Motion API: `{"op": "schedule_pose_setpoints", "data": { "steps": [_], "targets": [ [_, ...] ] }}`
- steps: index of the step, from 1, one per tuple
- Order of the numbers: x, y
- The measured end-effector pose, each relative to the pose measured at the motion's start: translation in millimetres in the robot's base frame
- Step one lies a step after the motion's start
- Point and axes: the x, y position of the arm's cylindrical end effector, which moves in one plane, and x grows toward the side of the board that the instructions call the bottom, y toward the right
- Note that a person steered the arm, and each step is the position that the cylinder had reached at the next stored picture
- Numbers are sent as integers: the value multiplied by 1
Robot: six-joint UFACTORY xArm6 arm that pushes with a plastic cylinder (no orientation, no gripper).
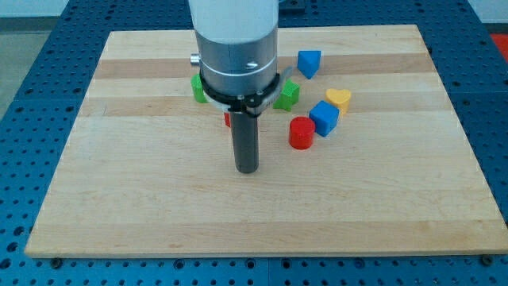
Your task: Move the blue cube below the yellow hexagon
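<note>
The blue cube [324, 118] lies right of the board's middle, touching a red cylinder [302, 133] on its lower left and close below a yellow heart-shaped block [339, 98]. I see no yellow hexagon; it may be hidden behind the arm. My tip [248, 169] rests on the board to the left of and below the red cylinder, about a hundred pixels left of the blue cube, touching no block.
A blue triangular block [309, 63] lies near the view's top. A green block [287, 94] sits right of the arm, another green block [198, 88] left of it. A red block [228, 119] peeks out behind the rod. The wooden board [119, 199] lies on a blue table.
</note>
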Motion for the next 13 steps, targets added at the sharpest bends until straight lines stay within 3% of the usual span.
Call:
{"op": "schedule_pose_setpoints", "data": {
  "steps": [2,4,8,13],
  "targets": [
    [-16,-1],
    [-58,36],
    [-99,67],
    [-89,115]
  ]
}}
